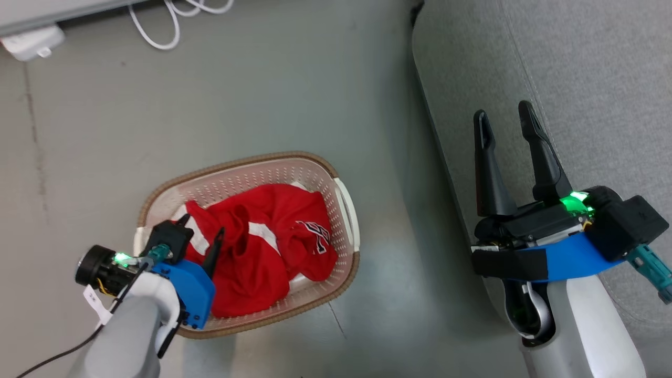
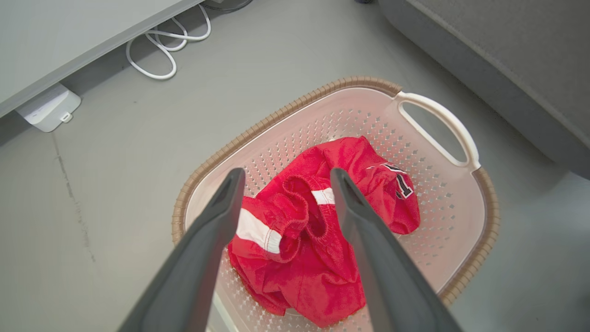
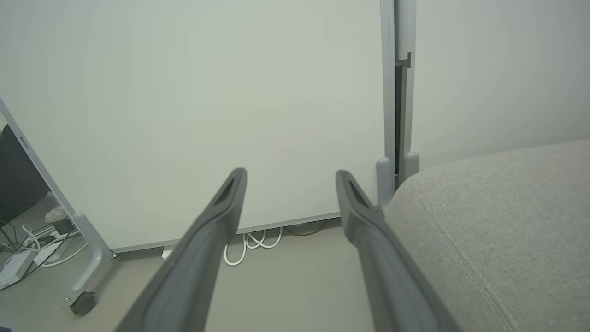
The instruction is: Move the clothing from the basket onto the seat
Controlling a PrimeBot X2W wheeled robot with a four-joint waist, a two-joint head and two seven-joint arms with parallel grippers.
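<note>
The red clothing (image 1: pixel 262 247) with white stripes and dark lettering lies crumpled in the cream perforated basket (image 1: pixel 341 173) on the floor. In the left wrist view the clothing (image 2: pixel 322 230) fills the basket's (image 2: pixel 461 221) middle. My left gripper (image 1: pixel 202 231) hangs open over the basket's near left side, fingers well above the fabric; its fingers (image 2: pixel 216 216) straddle the garment's waistband with nothing between them. My right gripper (image 1: pixel 506 126) stands open over the front edge of the grey seat (image 1: pixel 593 73), holding nothing. The seat (image 3: pixel 498 221) lies to the gripper's (image 3: pixel 290 177) right.
White cables (image 1: pixel 173 21) and a white power adapter (image 1: pixel 31 42) lie on the grey floor beside a panel base at the back left. A wheeled partition leg (image 3: pixel 87 258) stands by the white wall panel. Bare floor separates basket and seat.
</note>
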